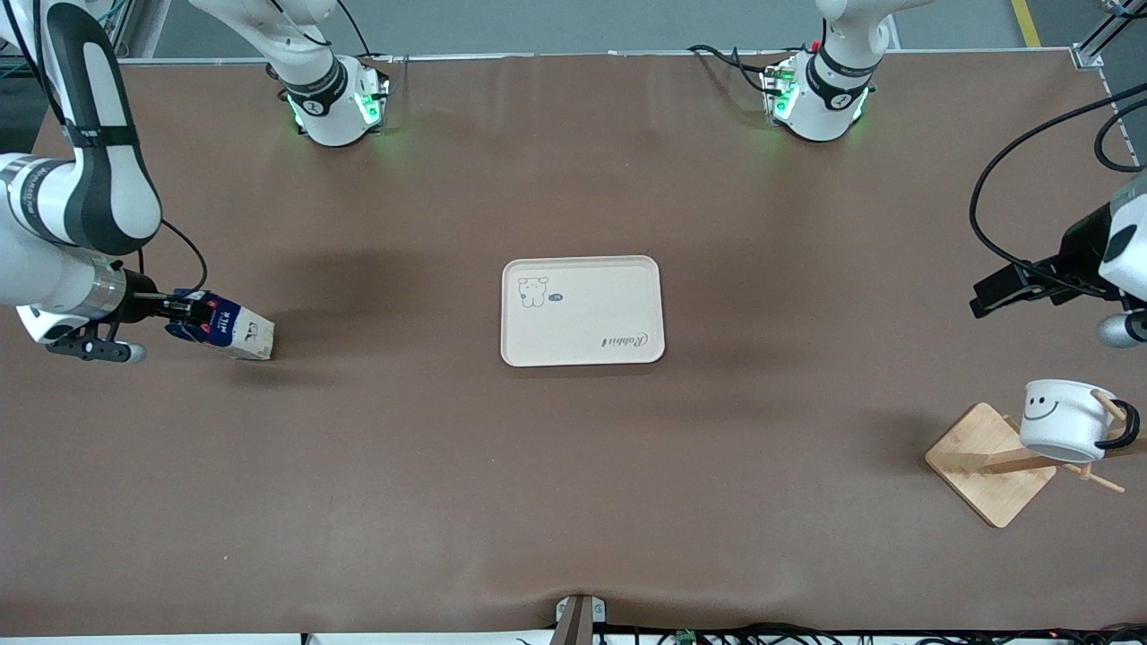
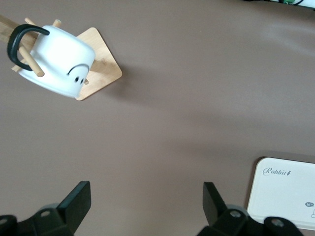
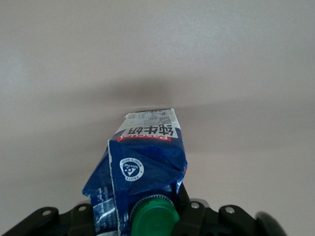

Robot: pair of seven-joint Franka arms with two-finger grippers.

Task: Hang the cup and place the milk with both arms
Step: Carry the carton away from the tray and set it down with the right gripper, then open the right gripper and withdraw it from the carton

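Observation:
The milk (image 1: 231, 331), a blue and beige carton with a green cap, is upright with its bottom at or just over the table at the right arm's end. My right gripper (image 1: 190, 315) is shut on its blue top; in the right wrist view the carton (image 3: 147, 152) fills the jaws of that gripper (image 3: 147, 214). The white cup (image 1: 1064, 421) with the smiley face hangs by its black handle on a peg of the wooden rack (image 1: 986, 466) at the left arm's end. My left gripper (image 1: 990, 296) is open and empty, up over the table beside the rack. The left wrist view shows the left gripper (image 2: 146, 201), cup (image 2: 59, 61) and rack (image 2: 101, 66).
A beige tray (image 1: 591, 287) with a rabbit drawing lies at the table's middle; its corner shows in the left wrist view (image 2: 280, 196). Brown cloth covers the table. Cables run along the front edge and by the left arm.

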